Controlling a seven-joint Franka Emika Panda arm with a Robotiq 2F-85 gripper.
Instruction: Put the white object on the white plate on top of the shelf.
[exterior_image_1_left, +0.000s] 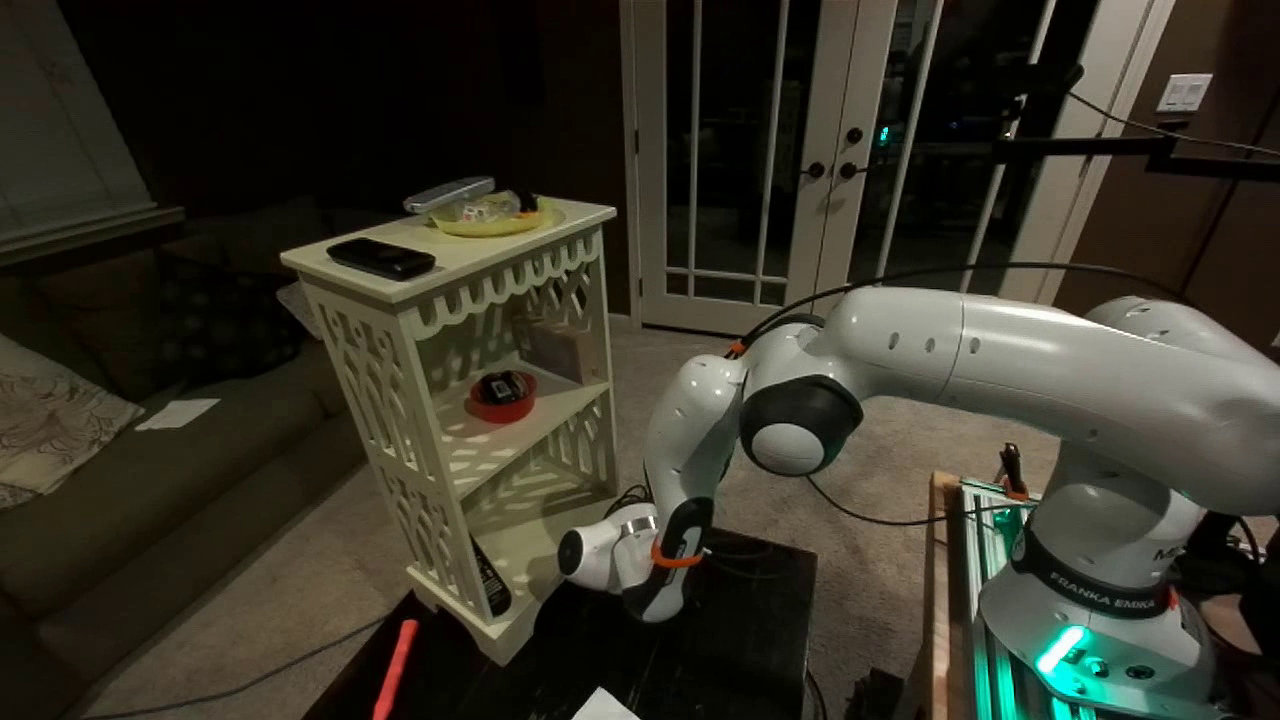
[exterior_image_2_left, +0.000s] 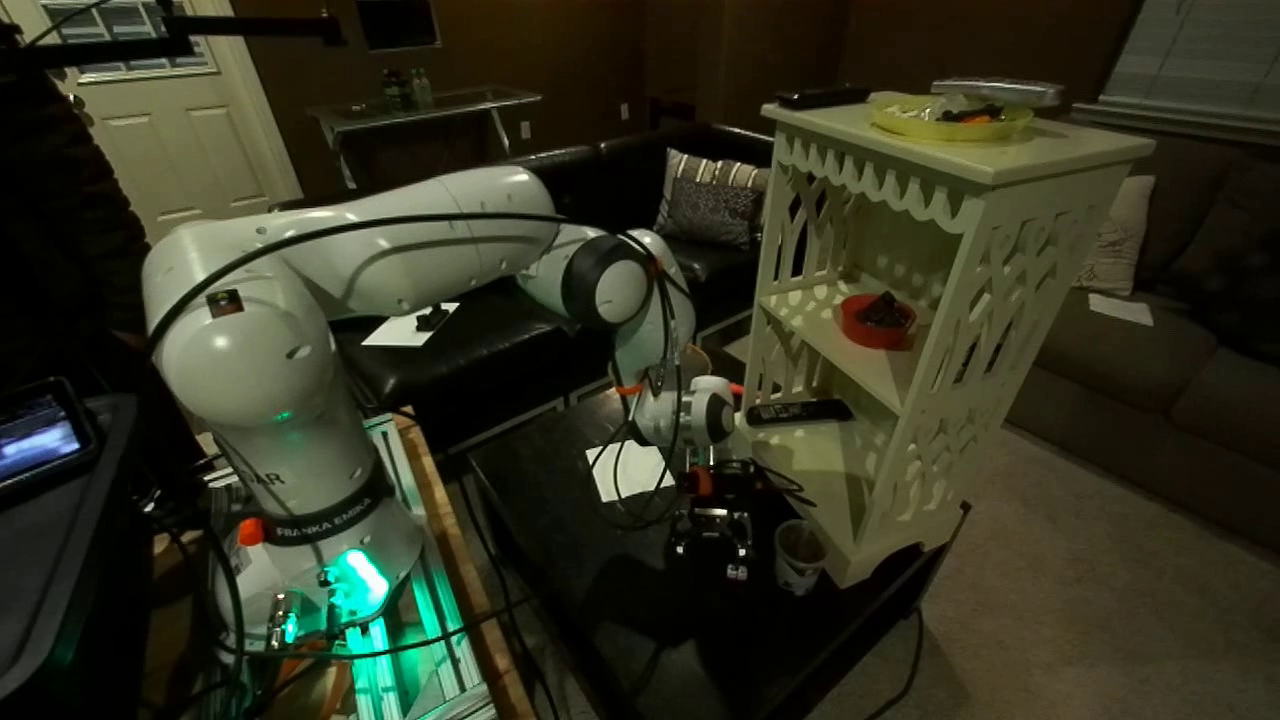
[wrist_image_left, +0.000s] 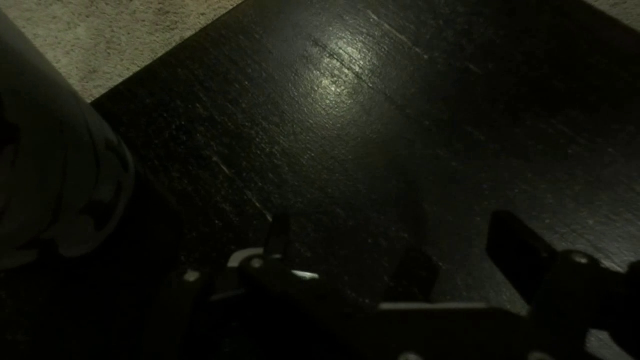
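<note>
Wrist view: gripper (wrist_image_left: 390, 225) spread wide, holding nothing. In an exterior view, white object (exterior_image_2_left: 737, 572) shows as a small blur at the worktop (exterior_image_2_left: 640, 620), just beside one fingertip, contact unclear. Pale yellow plate (exterior_image_1_left: 485, 229) sits atop the shelf (exterior_image_1_left: 460, 257).

White arm (exterior_image_1_left: 905, 345) arched, wrist (exterior_image_1_left: 598, 558) low, hand (wrist_image_left: 389, 225) downturned, spread wide

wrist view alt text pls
Open gripper along the bottom, over a dark, scuffed tabletop; a pale shape at one jaw is too dim to identify. A patterned cup is cut off at the left edge, carpet beyond the tabletop at upper left.
</note>
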